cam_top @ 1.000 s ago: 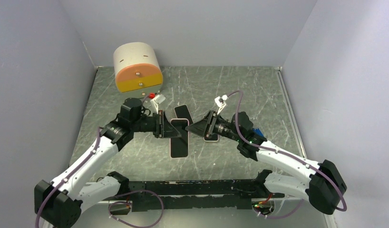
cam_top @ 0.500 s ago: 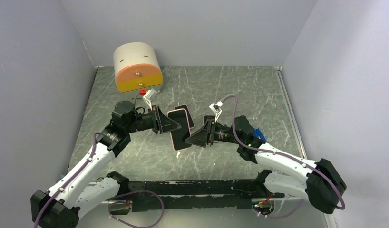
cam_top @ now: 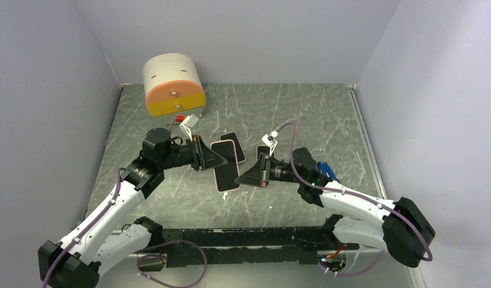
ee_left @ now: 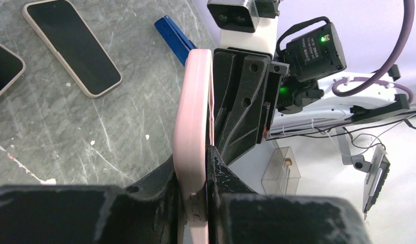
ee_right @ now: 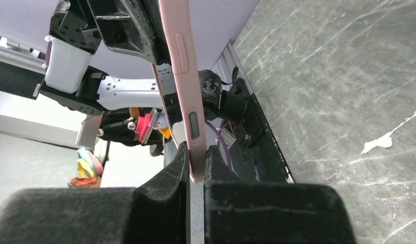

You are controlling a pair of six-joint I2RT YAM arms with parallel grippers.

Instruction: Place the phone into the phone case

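A pink phone case (cam_top: 227,174) with a dark phone face showing inside its rim hangs tilted above the table, held from both sides. My left gripper (cam_top: 221,163) is shut on its upper left edge. My right gripper (cam_top: 239,177) is shut on its lower right edge. In the left wrist view the pink case edge (ee_left: 192,117) runs up from between my left gripper's (ee_left: 196,155) shut jaws. In the right wrist view the pink edge with side buttons (ee_right: 181,66) rises from my right gripper (ee_right: 197,152).
Two more dark phones lie flat behind the held one (cam_top: 232,144), (cam_top: 263,152), also in the left wrist view (ee_left: 71,46), (ee_left: 2,66). A blue object (cam_top: 326,170) lies by the right arm. A beige and orange box (cam_top: 174,87) stands at the back left.
The left gripper has tilted the cased phone from square to slanted. The left arm rose slightly and the right arm slid left and lower along the case.
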